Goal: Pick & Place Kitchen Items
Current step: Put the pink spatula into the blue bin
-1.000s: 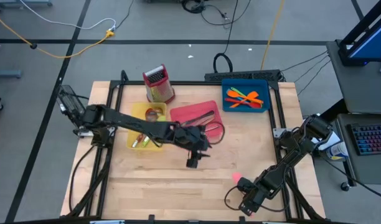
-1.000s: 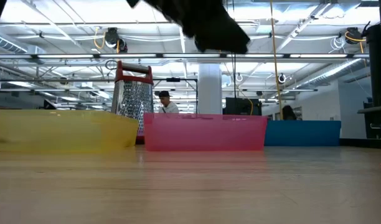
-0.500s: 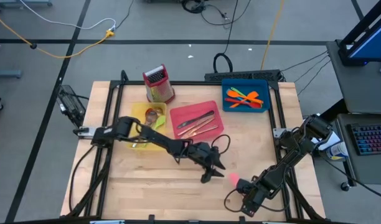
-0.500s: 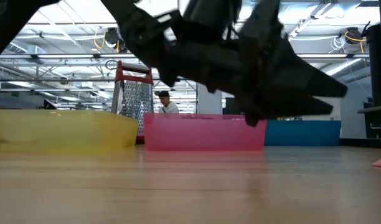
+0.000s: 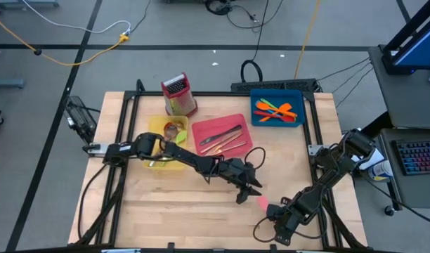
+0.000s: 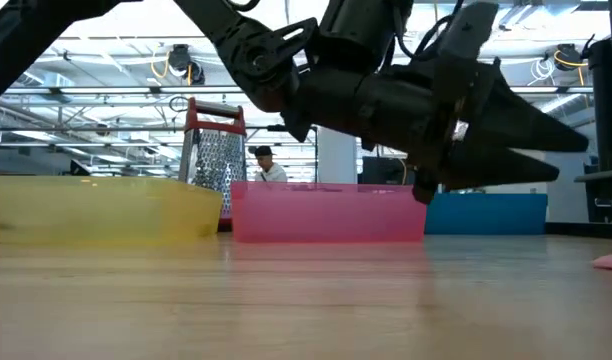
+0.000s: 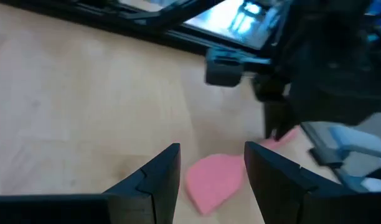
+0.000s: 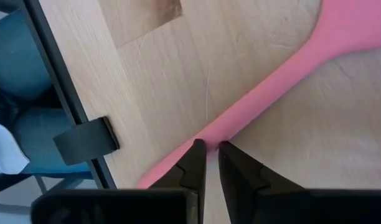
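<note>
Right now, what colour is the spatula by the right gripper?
Pink spatula, plainest in the right wrist view.

Matt pink spatula (image 8: 271, 87), pale wooden table (image 5: 180, 204), metal grater (image 5: 177, 95), translucent plastic pink tray (image 6: 326, 215)

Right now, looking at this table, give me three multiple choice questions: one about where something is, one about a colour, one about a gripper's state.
1. Where does the grater stand?
A. Behind the yellow tray, at the table's far edge
B. Inside the blue tray
C. Beside the right gripper

2. What colour is the spatula that lies on the table by the right gripper?
A. Green
B. Pink
C. Orange

3. How does the left gripper stand?
A. Shut on a spoon
B. Open above the spatula's blade
C. Resting inside the pink tray

Answers: 1 A, the high view shows it just beyond the yellow tray. 2 B, both wrist views show it pink. 3 B, its wrist view shows parted fingers either side of the blade.
</note>
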Tool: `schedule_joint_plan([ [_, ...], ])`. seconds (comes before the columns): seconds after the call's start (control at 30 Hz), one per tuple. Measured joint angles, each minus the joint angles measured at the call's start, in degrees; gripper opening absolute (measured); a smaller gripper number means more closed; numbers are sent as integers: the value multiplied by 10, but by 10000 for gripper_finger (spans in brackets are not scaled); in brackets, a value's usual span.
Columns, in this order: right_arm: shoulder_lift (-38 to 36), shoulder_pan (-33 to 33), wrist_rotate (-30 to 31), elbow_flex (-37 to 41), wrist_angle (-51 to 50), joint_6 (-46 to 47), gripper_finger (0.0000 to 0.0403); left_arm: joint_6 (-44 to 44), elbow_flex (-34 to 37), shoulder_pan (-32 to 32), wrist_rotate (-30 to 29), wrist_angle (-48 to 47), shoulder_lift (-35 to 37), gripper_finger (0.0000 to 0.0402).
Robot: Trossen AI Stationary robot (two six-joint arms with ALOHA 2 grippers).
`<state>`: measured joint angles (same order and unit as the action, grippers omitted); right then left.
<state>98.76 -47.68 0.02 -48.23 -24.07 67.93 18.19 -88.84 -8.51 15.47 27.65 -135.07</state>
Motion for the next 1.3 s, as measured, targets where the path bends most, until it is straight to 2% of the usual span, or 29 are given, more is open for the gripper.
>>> schedule_joint_plan([
  [0.27, -1, 0, 11, 0, 26, 3, 34, -15, 0, -20, -62, -54, 0, 184],
  [0.5, -1, 0, 19, 1, 55, 61, 83, 2, 0, -20, -65, -86, 0, 184],
  [0.7, 2, 2, 81, 1, 113, 77, 123, 5, 0, -21, -65, -90, 0, 184],
  [0.87, 15, 2, 96, 0, 125, 61, 120, 1, 0, -21, -65, -90, 0, 184],
  [0.97, 32, 2, 96, 0, 127, 47, 108, -45, 0, -20, -63, -106, 0, 184],
  [1.03, 36, 2, 103, 0, 119, 46, 97, -98, 0, -17, -40, -129, 0, 184],
  [1.2, 36, 2, 102, 0, 107, 34, 77, -207, 0, -17, 68, -145, 0, 184],
  [1.3, 36, 2, 99, 0, 107, 9, 78, -231, 0, -21, 73, -142, 0, 184],
])
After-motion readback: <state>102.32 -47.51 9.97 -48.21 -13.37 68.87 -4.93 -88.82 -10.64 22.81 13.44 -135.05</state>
